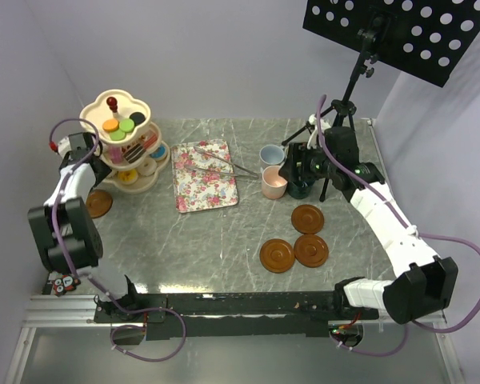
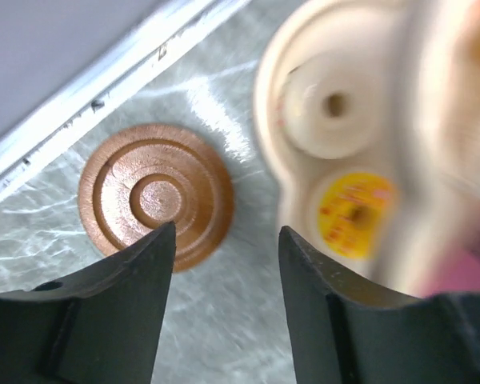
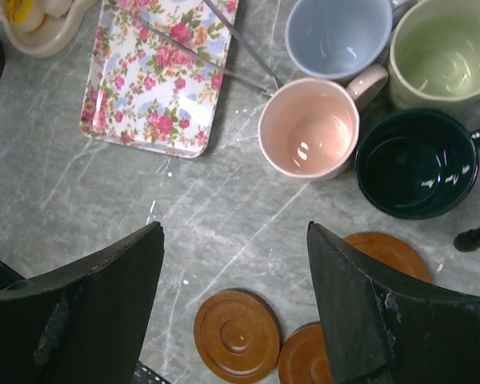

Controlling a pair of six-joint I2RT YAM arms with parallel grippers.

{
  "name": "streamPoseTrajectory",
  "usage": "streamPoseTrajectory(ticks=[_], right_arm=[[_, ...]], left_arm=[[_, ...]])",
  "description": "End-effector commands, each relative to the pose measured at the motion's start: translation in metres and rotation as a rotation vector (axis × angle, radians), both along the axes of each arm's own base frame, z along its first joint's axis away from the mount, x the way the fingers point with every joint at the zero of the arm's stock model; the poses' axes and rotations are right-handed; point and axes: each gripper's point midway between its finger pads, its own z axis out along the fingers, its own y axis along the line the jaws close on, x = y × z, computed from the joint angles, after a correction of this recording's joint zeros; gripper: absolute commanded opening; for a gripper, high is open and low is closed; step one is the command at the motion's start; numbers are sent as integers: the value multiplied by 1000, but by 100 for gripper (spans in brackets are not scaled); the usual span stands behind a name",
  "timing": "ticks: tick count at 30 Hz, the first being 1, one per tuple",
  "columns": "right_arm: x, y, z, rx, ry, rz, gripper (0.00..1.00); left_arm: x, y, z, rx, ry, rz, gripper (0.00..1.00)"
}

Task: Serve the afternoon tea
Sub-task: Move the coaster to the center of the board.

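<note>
The left gripper (image 2: 226, 240) hovers, jaws parted and empty, by the saucer (image 2: 154, 194) at the tabletop's left edge, beside the stand (image 1: 140, 106). The right gripper (image 3: 234, 240) hovers, jaws wide and empty, near four mugs (image 3: 310, 128) toward the right edge.

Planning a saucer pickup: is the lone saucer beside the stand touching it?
Apart. The left wrist view shows a strip of bare table between the saucer and the stand.

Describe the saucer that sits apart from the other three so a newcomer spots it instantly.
Find the cream three-tier stand at the far left of the table. Beside its base, toward the near edge, lies a round brown saucer. It is the only one there; the other three cluster on the right.
</note>
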Motion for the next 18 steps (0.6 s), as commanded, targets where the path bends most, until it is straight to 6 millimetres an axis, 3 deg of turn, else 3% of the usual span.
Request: streamPoseTrajectory(ticks=[1,8,12,16,18], right_arm=[[-23,-4,0,-3,-6,28,79],[-79,24,-37,65,192,179,78],[-117,40,-74,-13,353,276,78],[-149,56,-103,26,524,382,77],[-166,63,-119,24,599,428,77]], left_arm=[[-9,-8,44,36,-110,-44,61],[-52,-26,52,5,-121,-43,61],[-76,-38,86,14,-222,-51,74],[-101,-52,134,52,-352,-46,85],[-111,-64,146,40,-389,-56,88]])
